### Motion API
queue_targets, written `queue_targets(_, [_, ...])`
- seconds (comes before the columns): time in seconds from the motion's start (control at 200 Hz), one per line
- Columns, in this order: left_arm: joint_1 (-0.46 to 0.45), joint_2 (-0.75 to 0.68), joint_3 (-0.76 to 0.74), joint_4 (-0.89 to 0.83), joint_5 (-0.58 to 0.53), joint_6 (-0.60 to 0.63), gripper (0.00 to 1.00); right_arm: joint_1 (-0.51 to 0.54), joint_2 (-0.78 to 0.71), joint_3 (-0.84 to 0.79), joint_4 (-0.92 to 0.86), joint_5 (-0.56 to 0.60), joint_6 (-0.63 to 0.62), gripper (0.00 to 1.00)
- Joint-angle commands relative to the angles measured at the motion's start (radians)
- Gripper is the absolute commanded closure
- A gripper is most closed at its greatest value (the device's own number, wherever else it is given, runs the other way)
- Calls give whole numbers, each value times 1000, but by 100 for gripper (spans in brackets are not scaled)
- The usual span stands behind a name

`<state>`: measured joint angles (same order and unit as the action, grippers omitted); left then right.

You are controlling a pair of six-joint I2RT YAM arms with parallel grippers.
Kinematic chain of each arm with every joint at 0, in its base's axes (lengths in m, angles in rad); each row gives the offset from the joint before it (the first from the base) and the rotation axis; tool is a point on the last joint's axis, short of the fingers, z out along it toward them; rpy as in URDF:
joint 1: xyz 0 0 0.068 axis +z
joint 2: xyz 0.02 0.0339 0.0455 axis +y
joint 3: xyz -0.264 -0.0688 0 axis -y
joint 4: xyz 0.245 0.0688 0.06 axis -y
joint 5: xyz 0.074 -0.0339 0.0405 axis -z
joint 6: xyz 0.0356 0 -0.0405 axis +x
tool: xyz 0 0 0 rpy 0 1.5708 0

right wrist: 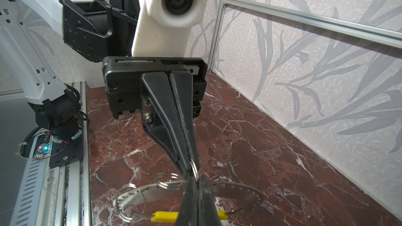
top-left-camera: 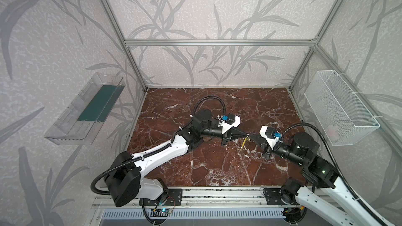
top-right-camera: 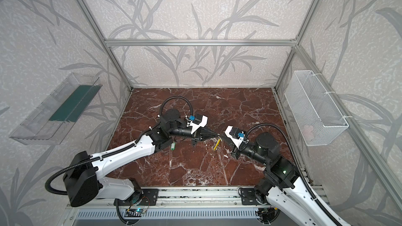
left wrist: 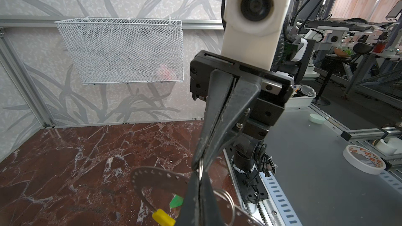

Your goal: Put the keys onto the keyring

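Marble table (top-left-camera: 195,170) is spanning the cell floor. Left gripper (top-left-camera: 244,136) and right gripper (top-left-camera: 251,136) are facing tip to tip above it, both clamping the keyring (left wrist: 152,176), its yellow sleeve (top-left-camera: 244,143) hanging lowest. One green-tagged key (top-right-camera: 173,146) is lying beside the left arm (top-right-camera: 130,151).

Even, diffuse light in both top views; bright walls (top-left-camera: 195,7), no hard shadows, only faint soft shade on the marble worktop (top-left-camera: 217,109). Pale sheen on the worktop in the wrist views. Wide-angle stretching toward the edges. Overall slightly soft. Close foreground in wrist views out of focus, keyring (right wrist: 237,189) blurred; mesh basket (left wrist: 121,51) crisper
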<state>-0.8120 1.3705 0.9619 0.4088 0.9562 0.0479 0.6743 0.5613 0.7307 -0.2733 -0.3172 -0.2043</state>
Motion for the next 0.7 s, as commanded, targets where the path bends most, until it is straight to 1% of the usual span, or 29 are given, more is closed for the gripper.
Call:
queue_targets(0.0, [0, -26, 57, -85, 4, 72, 100, -8, -8, 10, -45, -26, -9, 100])
queue_targets(0.01, [-1, -26, 62, -98, 1, 82, 99, -8, -8, 13, -50, -26, -10, 100])
queue_targets(0.075, [-4, -34, 94, -216, -28, 177, 82, -10, -5, 25, -80, -24, -15, 100])
queue_targets(0.115, [-6, -39, 121, -308, -56, 247, 77, -10, -1, 35, -106, -21, -21, 100])
queue_targets(0.135, [-7, -41, 135, -353, -68, 283, 75, -12, 1, 41, -119, -20, -24, 100])
queue_targets(0.26, [-25, -44, 226, -577, -148, 464, 75, -11, 28, 79, -200, -16, -35, 100])
queue_targets(0.365, [-48, -32, 287, -713, -199, 562, 75, -12, 43, 94, -219, -17, -30, 100])
queue_targets(0.465, [-69, -25, 302, -756, -232, 592, 75, -11, 48, 96, -218, -26, -24, 100])
queue_targets(0.695, [-111, -4, 310, -783, -295, 619, 75, -12, 64, 99, -219, -40, -12, 100])
